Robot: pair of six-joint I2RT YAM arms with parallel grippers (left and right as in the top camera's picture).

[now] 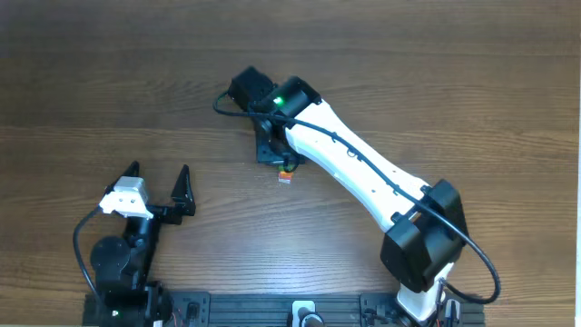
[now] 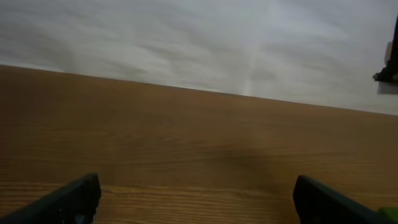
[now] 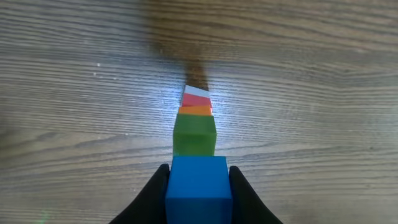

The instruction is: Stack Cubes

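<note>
In the right wrist view, a blue cube (image 3: 199,191) sits between the fingers of my right gripper (image 3: 199,177), which is shut on it. It is the top of a leaning stack: below it come a green cube (image 3: 194,135), an orange cube (image 3: 195,111), a red cube (image 3: 196,101) and a white one (image 3: 198,92) on the wooden table. In the top view the right gripper (image 1: 272,150) hangs over mid-table, and the stack's lower cubes (image 1: 285,176) peek out beside the white arm. My left gripper (image 1: 160,184) rests open at the left, far from the stack.
The wooden table (image 1: 436,82) is bare all around the stack. The right arm's white link (image 1: 354,168) crosses from lower right to the centre. The left wrist view faces bare table (image 2: 186,155) and a pale wall, with part of the right arm (image 2: 389,68) at its edge.
</note>
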